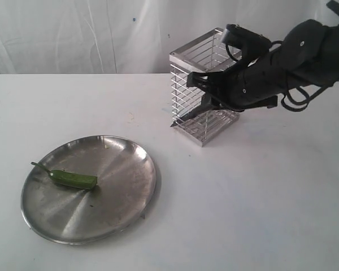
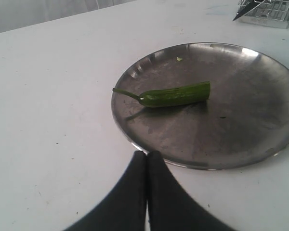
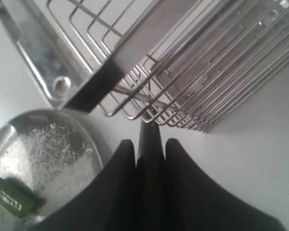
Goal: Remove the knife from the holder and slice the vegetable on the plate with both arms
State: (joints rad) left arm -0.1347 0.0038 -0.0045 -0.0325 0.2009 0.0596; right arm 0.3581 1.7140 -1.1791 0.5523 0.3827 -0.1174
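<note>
**Knife gripped at the holder's side, plate lying well clear**

The knife (image 1: 187,116) is held by the right gripper (image 1: 208,97) at the left face of the wire holder (image 1: 195,53). Its blade is slanted downward, and the point is seen just past the holder's lower left corner, close above the table (image 1: 260,197). Whether the blade runs inside the wires or in front of them cannot be told. In the right wrist view the fingers (image 3: 123,163) are seen drawn in narrow on the black handle, with the holder's bars and flat metal rim close ahead of them.

The holder is set upright toward the back of the table. A stretch of bare white tabletop is seen between its base and the steel plate (image 1: 124,164), which lies well apart at the near left. More bare surface is seen to the plate's right.

The dark-green vegetable (image 1: 73,179) is laid on the left half of the plate, with its stem toward the rim and its cut end toward the middle. The right half of the plate is bare.

The left gripper (image 2: 147,158) is seen only in its own wrist view. Its fingers are pressed together with nothing between them, and it is placed over the table just outside the plate's rim.
</note>
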